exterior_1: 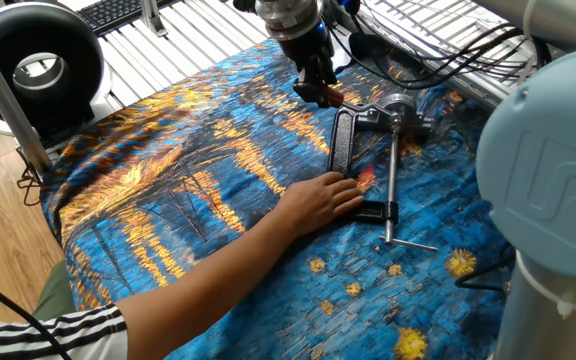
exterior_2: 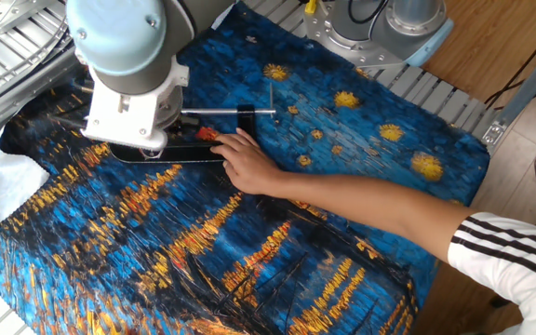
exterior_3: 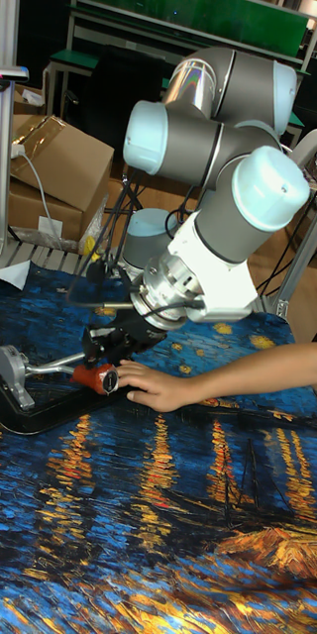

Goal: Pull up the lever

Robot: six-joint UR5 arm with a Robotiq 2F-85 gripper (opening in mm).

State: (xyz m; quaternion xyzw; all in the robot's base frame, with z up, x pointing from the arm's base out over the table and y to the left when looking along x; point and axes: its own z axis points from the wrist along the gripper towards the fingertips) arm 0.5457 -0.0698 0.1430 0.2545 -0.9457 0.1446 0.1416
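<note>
1. The desk (exterior_1: 168, 190) is covered with a blue and orange painted-pattern cloth, and a black C-shaped clamp (exterior_1: 344, 140) lies flat on it toward the far right in one fixed view.
2. The lever (exterior_1: 330, 95) sits at the far end of the clamp; its reddish tip and bent silver rod show, just under the tool.
3. The tool (exterior_1: 314, 85) points down at that tip, fingers close together around it (whether they actually press on it I cannot tell).
4. A person's hand (exterior_1: 318, 200) rests on the near end of the clamp, fingers touching the black frame beside a small red part.
5. The silver threaded rod (exterior_1: 390, 180) runs alongside the clamp frame on its right, ending in a thin crossbar near the hand.
6. In the other fixed view the robot's wrist hides the tool and lever; the hand (exterior_2: 247, 163) shows against the clamp (exterior_2: 194, 154).
7. In the tall fixed view the tool (exterior_3: 107, 347) hangs just above the clamp (exterior_3: 30, 411).
</note>
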